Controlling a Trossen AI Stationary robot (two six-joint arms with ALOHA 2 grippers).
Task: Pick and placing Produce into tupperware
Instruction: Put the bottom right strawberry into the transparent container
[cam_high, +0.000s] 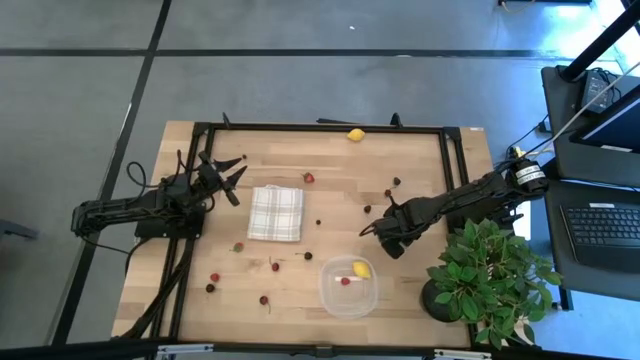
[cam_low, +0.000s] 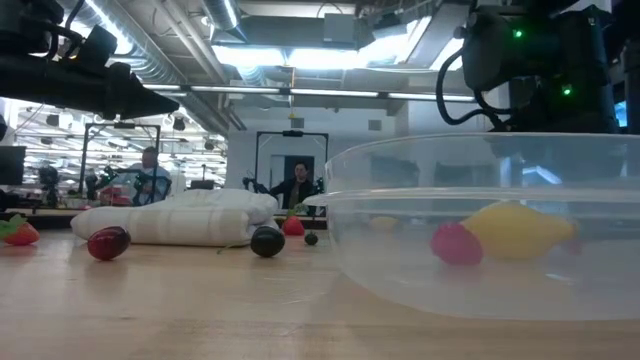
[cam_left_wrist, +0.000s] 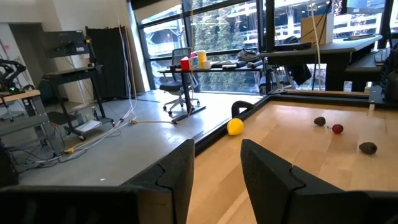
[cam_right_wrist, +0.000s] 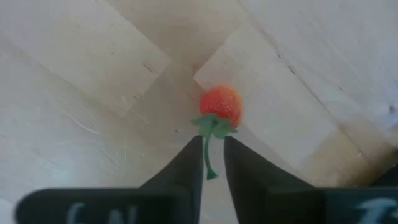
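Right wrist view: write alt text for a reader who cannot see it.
The right gripper points down at a wooden table, its two dark fingers closed almost together on the green stem of a small red berry. The berry lies on the wood just past the fingertips. Nothing else shows.

lemon (cam_high: 361, 269) and berry (cam_high: 345, 281) in tupperware (cam_high: 331, 298); cloth (cam_high: 275, 213) left | plant (cam_high: 492, 270) right

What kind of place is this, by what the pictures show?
Probably a robotics lab in an open office: a wooden table on a grey floor, a laptop beside it, and desks with an office chair by large windows.
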